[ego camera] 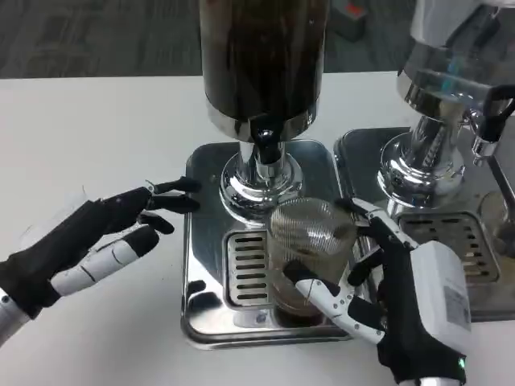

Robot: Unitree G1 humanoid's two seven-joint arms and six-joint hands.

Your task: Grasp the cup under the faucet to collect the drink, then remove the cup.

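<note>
White bench runs across the scene, with a strip of dark grey floor beyond its far edge. On it stands a drink dispenser with a dark tank on a chrome base, and its black faucet points down over a shiny steel drip tray with a slotted grate.

The ribbed clear cup is held over the tray just below and a little in front of the faucet, with some dark liquid at its bottom. The right hand is at the cup: its white and black fingers curve round the near side of the cup low down, while another finger reaches past the far right side by the rim. The fingers look wrapped about the cup and touching it, though how firmly they press cannot be told.

The left hand hovers over the bench to the left of the tray, holding nothing. Its fingers are spread apart and stretched toward the tray's left edge, their tips close to the rim and well apart from the cup.

To the right of the right hand's fingers stands a second dispenser with a clear tank, on its own steel tray.
</note>
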